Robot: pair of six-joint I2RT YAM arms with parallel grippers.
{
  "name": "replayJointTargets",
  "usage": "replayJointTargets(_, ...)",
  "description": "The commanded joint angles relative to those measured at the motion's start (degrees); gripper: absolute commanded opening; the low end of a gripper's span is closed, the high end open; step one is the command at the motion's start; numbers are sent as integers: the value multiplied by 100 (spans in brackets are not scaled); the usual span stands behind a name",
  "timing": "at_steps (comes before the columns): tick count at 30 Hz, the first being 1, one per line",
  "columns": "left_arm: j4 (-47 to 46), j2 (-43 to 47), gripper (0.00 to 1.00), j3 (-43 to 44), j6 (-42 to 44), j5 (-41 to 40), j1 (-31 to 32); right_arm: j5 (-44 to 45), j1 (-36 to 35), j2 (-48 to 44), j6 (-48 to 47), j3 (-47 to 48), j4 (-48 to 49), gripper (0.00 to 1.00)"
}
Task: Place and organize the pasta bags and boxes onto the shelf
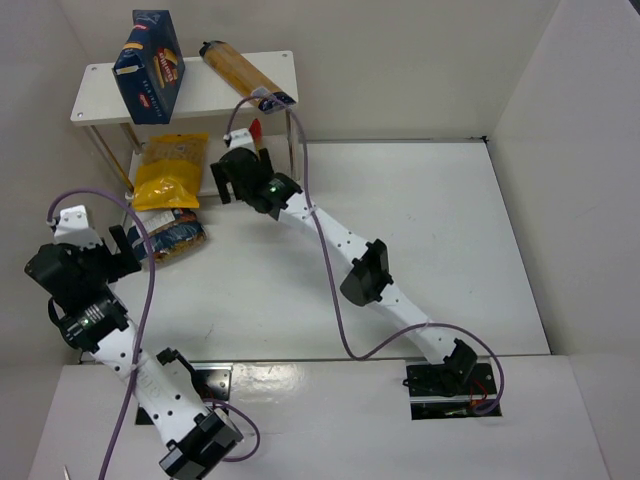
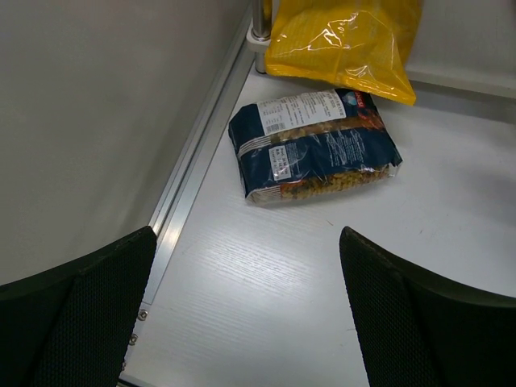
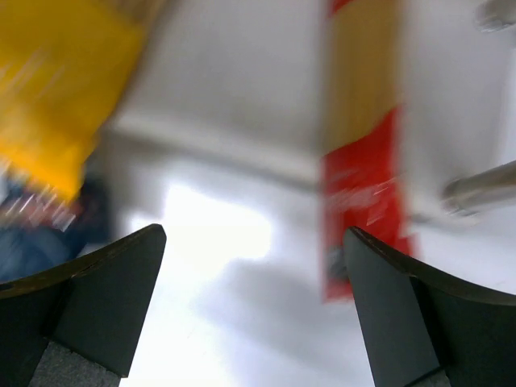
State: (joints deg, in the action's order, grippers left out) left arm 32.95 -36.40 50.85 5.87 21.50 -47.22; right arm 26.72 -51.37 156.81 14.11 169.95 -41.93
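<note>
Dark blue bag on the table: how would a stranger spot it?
Find the white shelf at the table's far left. A yellow pouch sits on its lower board, and the dark blue bag lies in front of that. Unlike the upright blue box on top, it is soft, with a white label.

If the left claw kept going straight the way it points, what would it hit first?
Probably the plump dark blue soft bag with a white label, lying flat straight ahead of the open left gripper. The yellow pouch lies beyond it, though depth is hard to judge.
</note>
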Motion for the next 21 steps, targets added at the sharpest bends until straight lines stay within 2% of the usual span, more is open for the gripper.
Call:
replayJointTargets(1,-157,98,100,-23,107,171,-50,-913,-425,-722,136,4,-842,99)
replayJointTargets(5,-105,150,100,-23,107,223,-50,-1580,-794,-1161,-83,-707,-1115,99)
replayJointTargets(8,-105,151,100,-23,107,294,-50,-1976,-1120,-1906,-294,-2093,-871,99)
replayJointTargets(9,-105,151,100,-23,160,294,-50,-2126,-1199,-2457,-373,-3124,-513,99)
replayJointTargets(10,-105,151,100,-23,160,346,-50,-2327,-1321,-2811,-469,-3778,-222,99)
replayJointTargets(11,-44,99,100,-23,160,346,-50,-2503,-1375,-3545,-557,-4464,460,99)
replayJointTargets(12,-43,98,100,-23,160,346,-50,-2653,-1375,-3900,-732,-5697,754,99)
replayJointTargets(14,18,37,100,-23,212,346,-50,-2654,-1524,-4551,-987,-6768,1247,99)
replayJointTargets(15,19,37,100,30,213,416,-50,-2559,-1525,-5137,-1259,-7600,1545,99)
replayJointTargets(18,19,37,100,30,318,557,-50,-1725,-1525,-5923,-1857,-8659,1706,99)
replayJointTargets(20,71,98,100,30,318,610,-50,-1173,-1472,-6355,-2289,-8951,1364,99)
replayJointTargets(21,71,98,100,30,318,610,-50,-1021,-1376,-6504,-2359,-9388,1311,99)
